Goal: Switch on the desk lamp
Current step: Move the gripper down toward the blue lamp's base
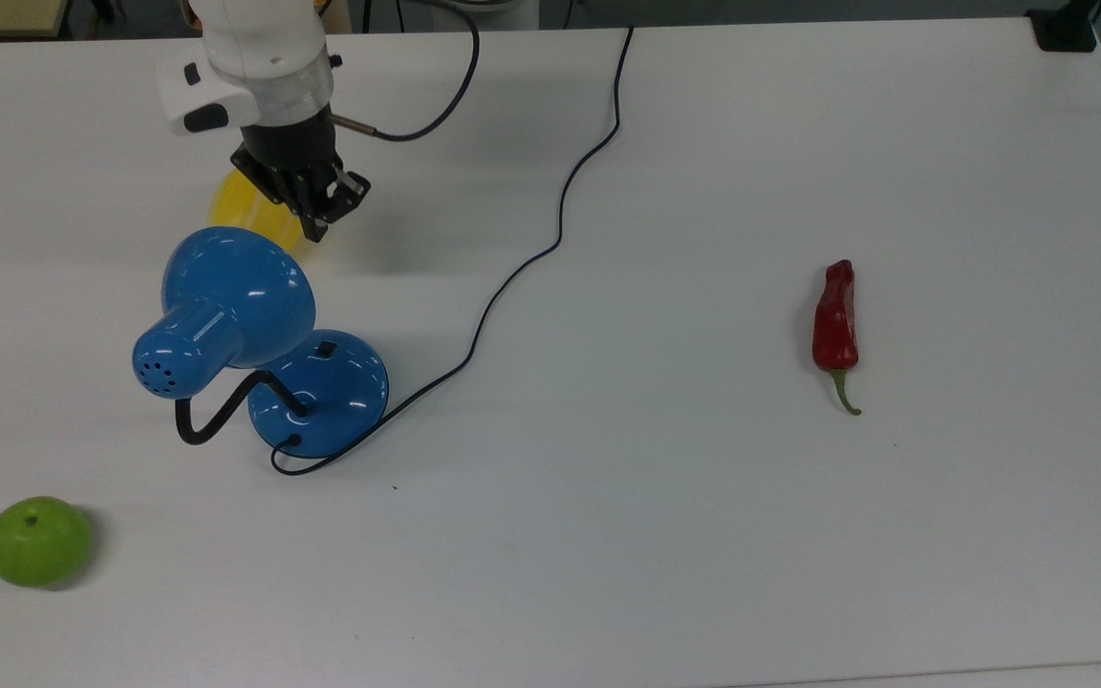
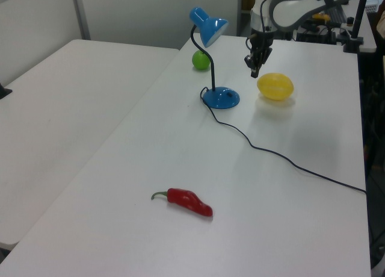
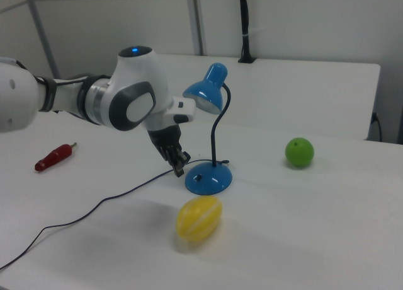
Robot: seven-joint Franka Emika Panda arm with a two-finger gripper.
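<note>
Lamp (image 1: 226,311) glossy blue (bell shade, bent black gooseneck), upright.

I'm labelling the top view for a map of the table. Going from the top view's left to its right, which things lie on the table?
Green apple → desk lamp → red chili pepper. The yellow fruit overlaps the lamp's span, so I leave it out.

White arm (image 3: 135,98), grey joints, black gripper (image 1: 316,227)
</note>
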